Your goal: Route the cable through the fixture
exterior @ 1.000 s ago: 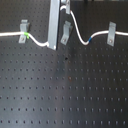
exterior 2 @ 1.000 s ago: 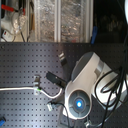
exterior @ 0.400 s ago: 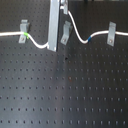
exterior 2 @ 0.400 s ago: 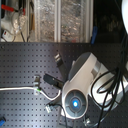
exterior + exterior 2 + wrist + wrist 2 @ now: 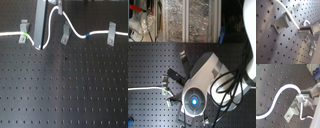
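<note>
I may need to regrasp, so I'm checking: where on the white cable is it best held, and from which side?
Take the cable on its loose raised span just before the middle clip, coming from above with the claw across the cord. There it arches clear of the perforated board; elsewhere the clips pin it low.

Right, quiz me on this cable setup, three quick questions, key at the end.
1. How many clips stand on the board in the first exterior view?
2. True or false: the green band sits at the first exterior view's leftmost clip.
3. In the first wrist view, what do the fingers hold? A) the cable B) a clip C) nothing

Key: 1) three; 2) true; 3) A
</note>
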